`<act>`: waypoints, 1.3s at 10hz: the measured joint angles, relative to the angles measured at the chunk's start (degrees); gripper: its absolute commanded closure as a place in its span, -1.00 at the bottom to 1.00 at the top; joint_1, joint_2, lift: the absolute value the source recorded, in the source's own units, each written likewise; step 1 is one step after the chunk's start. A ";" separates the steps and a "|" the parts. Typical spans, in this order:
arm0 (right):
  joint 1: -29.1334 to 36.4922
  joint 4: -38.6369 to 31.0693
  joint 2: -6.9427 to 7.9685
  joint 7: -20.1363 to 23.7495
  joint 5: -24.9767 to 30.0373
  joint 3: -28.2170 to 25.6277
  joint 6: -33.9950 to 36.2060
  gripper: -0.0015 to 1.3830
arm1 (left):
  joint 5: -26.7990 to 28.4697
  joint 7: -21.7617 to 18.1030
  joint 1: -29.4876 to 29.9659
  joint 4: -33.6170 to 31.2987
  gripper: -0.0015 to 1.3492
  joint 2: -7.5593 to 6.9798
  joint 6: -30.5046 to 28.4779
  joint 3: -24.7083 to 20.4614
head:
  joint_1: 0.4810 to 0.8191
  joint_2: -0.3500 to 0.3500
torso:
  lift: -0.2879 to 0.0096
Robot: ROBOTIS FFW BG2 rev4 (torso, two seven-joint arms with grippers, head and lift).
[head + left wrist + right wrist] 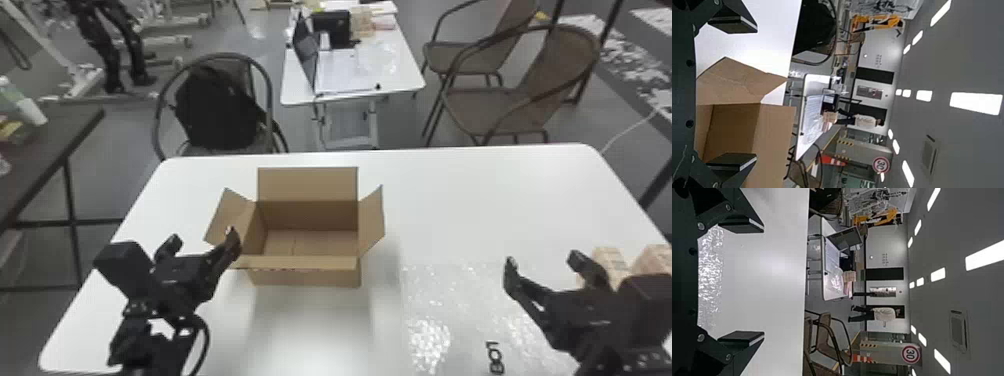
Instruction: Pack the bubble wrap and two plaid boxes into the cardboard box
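black backpack (215, 110) beyond table (475, 200) — right pincer (542, 261) partly hides plaid boxes (613, 260).

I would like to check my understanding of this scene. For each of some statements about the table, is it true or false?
1. The cardboard box stands on the table with its flaps open. True.
2. The bubble wrap is inside the cardboard box. False: it lies on the table, to the right of the box.
3. The left end effector holds a plaid box. False: it is open and empty.
4. The right end effector is open. True.
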State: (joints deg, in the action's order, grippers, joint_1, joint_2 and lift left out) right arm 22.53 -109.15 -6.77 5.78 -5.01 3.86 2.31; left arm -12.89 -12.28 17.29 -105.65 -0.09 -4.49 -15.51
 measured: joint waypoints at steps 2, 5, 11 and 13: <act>-0.87 0.44 0.00 1.30 0.09 0.41 0.29 -0.53 | -0.01 -7.64 -4.41 3.95 -0.78 0.00 -5.37 -5.40 | 0.27 0.56 | 0.46; -1.47 0.69 0.00 2.24 0.26 0.62 0.65 -0.53 | -0.67 -12.43 -9.04 11.16 -0.77 0.00 -5.34 -8.95 | 0.27 0.65 | 0.46; -1.67 0.83 0.00 2.48 0.24 0.73 0.93 -0.53 | -3.94 -15.38 -13.59 17.00 -0.09 -0.43 -7.53 -8.12 | 0.27 0.57 | 0.46; -1.70 0.88 0.00 2.57 0.24 0.74 1.11 -0.53 | -3.52 -15.37 -13.89 17.38 0.72 -0.64 -7.41 -7.93 | 0.27 0.57 | 0.46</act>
State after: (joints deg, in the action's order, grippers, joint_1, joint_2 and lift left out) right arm 20.84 -108.28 -6.77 8.35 -4.77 4.60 3.42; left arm -16.41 -27.66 3.40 -88.27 -0.73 -11.91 -23.44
